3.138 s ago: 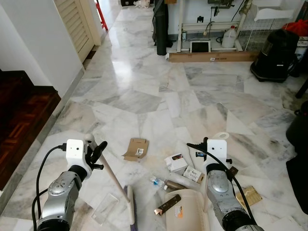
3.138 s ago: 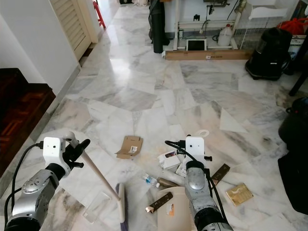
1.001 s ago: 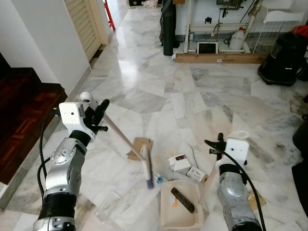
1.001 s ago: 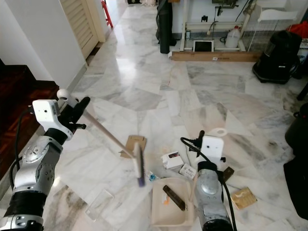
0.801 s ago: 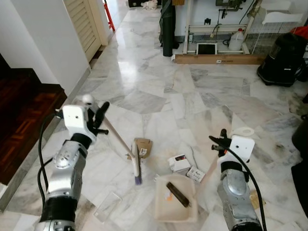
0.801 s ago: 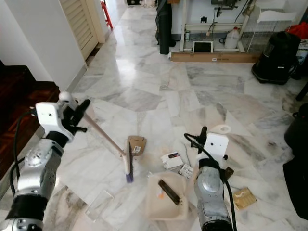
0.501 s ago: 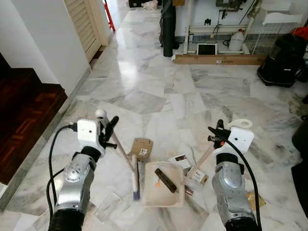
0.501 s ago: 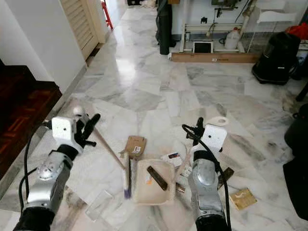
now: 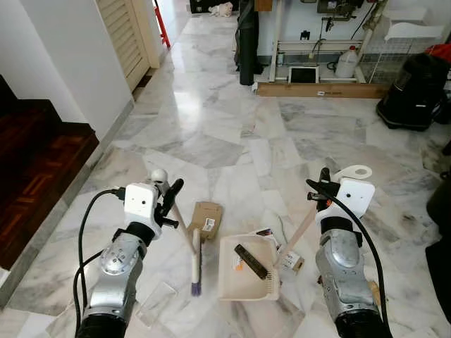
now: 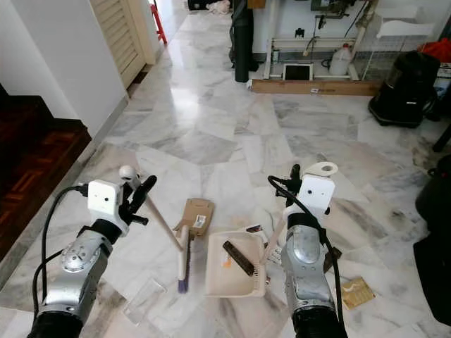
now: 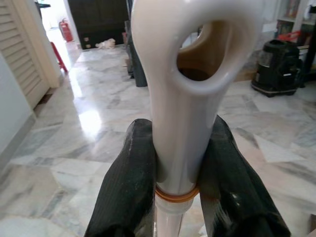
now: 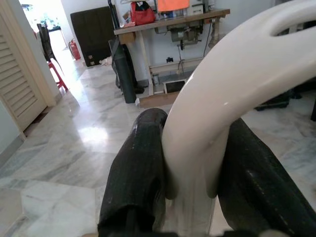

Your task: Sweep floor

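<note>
A humanoid robot stands on a marble floor (image 9: 211,134) mid-sweep, a tool in each arm. Its left pincer (image 9: 169,201) is clamped on the pale handle of a broom (image 9: 195,264), whose head hangs just off the floor at near left, just beside the left edge of a cream dustpan (image 9: 236,282). The left wrist view shows both black fingers (image 11: 131,182) pressed against the handle below its hanging loop. The right pincer (image 9: 318,191) is pinching the dustpan's long handle, and the pan is held up off the floor, already carrying a dark bar-shaped scrap (image 9: 251,261). A flattened piece of cardboard (image 9: 204,215) lies just beyond the broom head, and small cartons (image 9: 290,260) sit behind the pan's right side, near its handle. The step in hand appears to be gathering litter into the pan. The next move likely calls for lifting the broom past the cardboard and drawing it toward the pan's mouth while the right arm holds the pan steady.
</note>
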`<state>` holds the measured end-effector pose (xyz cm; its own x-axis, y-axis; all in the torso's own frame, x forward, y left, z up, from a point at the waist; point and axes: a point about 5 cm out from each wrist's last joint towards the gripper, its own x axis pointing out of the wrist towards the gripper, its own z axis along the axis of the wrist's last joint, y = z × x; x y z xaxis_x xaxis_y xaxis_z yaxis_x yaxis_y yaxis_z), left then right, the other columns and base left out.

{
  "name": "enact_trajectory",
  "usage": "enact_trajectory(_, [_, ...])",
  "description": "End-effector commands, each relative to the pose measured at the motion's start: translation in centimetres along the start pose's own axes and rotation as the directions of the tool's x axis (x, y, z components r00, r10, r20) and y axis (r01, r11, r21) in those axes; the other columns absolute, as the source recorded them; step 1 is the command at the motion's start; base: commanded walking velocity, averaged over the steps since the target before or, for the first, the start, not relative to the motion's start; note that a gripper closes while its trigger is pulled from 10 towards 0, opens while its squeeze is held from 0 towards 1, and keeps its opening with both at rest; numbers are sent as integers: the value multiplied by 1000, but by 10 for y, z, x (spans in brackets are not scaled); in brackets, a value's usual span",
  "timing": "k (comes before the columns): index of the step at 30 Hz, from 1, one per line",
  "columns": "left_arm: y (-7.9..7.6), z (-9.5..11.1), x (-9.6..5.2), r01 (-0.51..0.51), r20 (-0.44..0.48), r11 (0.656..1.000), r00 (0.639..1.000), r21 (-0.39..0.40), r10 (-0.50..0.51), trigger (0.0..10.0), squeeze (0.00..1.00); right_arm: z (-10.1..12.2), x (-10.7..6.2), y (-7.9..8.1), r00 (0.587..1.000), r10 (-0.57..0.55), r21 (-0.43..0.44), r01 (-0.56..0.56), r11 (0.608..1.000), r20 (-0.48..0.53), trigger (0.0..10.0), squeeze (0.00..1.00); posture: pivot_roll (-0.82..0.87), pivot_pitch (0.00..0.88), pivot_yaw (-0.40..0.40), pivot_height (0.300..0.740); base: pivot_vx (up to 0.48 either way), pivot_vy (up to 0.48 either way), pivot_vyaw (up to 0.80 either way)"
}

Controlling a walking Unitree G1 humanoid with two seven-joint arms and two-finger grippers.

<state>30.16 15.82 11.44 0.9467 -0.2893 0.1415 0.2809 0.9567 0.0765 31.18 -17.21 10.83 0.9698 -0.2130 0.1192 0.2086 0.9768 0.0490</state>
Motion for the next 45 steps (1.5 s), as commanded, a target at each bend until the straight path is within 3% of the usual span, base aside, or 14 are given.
enact_trajectory(1, [0,12,4,16,59,999,998,48,-19,10000,0,6,2,7,1000,15,10,-15,1000,23,10000,0,16,0,62,740,0,0,0])
enact_trajectory(11, [3,6,-1,-33,55,996,998,79,29,10000,0,6,-2,3,999,-14,-2,14,1000,34,10000,0,8,0,73,740,0,0,0])
enact_trajectory(45, [7,2,2,-122,58,990,991,71,118,10000,0,11,4,3,999,9,-13,-8,1000,39,10000,0,21,0,27,740,0,0,751])
